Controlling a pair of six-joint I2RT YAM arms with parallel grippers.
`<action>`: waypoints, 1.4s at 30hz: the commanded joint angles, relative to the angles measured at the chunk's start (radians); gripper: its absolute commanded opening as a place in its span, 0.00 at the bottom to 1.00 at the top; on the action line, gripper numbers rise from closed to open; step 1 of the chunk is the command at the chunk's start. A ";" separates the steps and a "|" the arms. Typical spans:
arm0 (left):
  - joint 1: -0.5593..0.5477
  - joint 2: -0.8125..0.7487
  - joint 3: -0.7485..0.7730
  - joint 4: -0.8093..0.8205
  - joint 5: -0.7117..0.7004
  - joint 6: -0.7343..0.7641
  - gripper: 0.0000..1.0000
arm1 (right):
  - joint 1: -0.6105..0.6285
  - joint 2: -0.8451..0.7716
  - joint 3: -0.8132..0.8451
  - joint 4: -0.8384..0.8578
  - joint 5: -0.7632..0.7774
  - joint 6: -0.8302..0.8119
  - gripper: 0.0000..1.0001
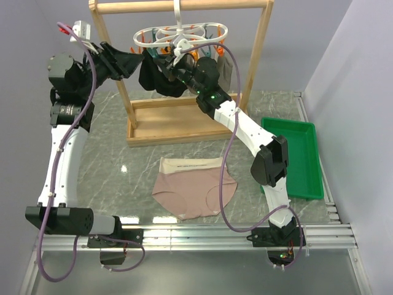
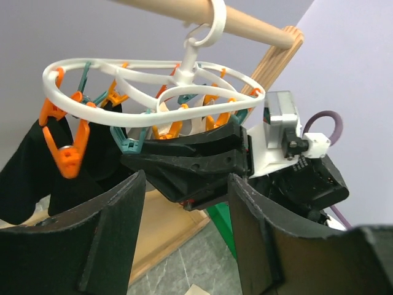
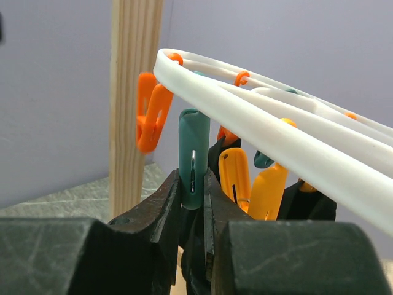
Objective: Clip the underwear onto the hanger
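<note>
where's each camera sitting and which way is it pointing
top external: above and behind the arm bases, looking down at the table, the underwear and the rack; both arms show.
left wrist: up by the hanger, looking up and across at it; its own open jaws frame the right arm's jaws.
right wrist: under the hanger rim, looking up; its jaws pinch a teal peg.
All three share the hanger.

One hanger (image 2: 183, 75) is hanging on one wooden rack (image 1: 178, 6), beside one green tray (image 1: 295, 157). One underwear (image 1: 193, 190) is lying flat; one black garment (image 1: 156, 80) and one grey-taupe garment (image 1: 226, 70) are dangling. Pegs (image 3: 194, 160) are overlapping beyond counting.
</note>
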 commanded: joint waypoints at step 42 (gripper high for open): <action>-0.108 0.255 0.150 0.120 -0.200 -0.054 0.52 | 0.004 -0.099 -0.054 0.044 -0.056 0.053 0.00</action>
